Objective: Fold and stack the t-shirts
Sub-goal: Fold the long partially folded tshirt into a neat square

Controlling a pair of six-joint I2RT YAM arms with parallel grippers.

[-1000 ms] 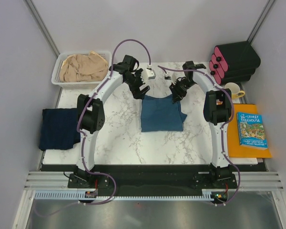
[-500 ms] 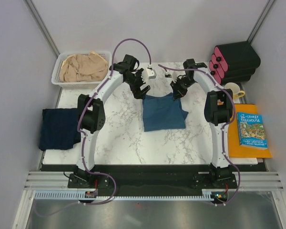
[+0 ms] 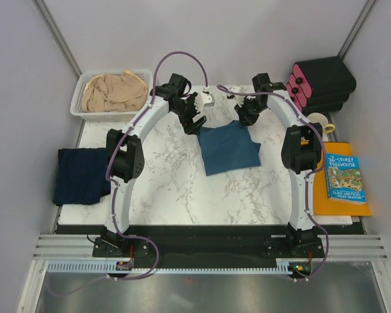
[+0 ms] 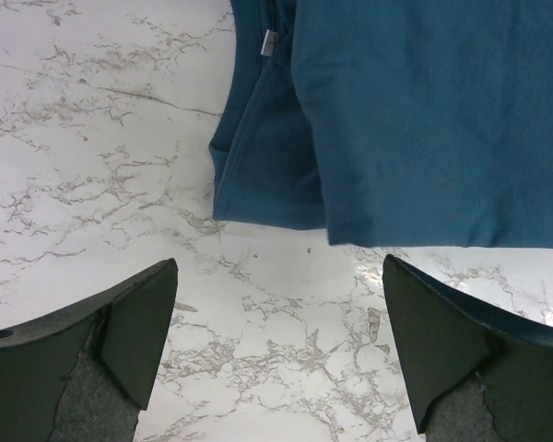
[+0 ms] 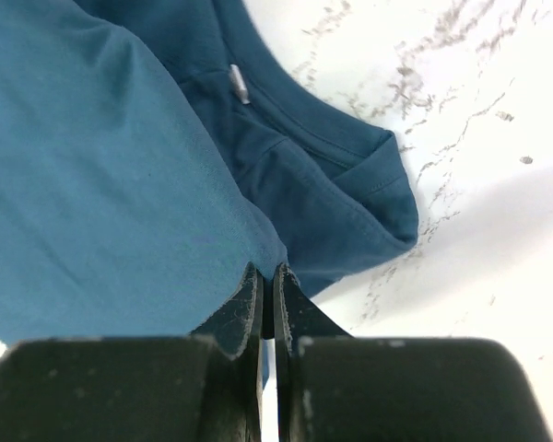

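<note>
Right tool (image 5: pixel 265 276) pinches the teal shirt (image 5: pixel 92 184) at its far edge by the collar. It lies flat on the table (image 3: pixel 156 182), far middle, long axis slanting toward me. Left tool (image 4: pixel 276 267), spread wide, hangs just off its other far corner.

light: bright, even | shadows: soft | glare: mild on marble table (image 4: pixel 369 276) | focus: all views sharp

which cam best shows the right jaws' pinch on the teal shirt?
Right wrist: the right gripper has its jaws shut on the teal t-shirt at a folded edge, close up. Top external shows only the gripper at the shirt's far corner, contact too small. Left wrist shows the shirt's fabric, not that gripper.
</note>
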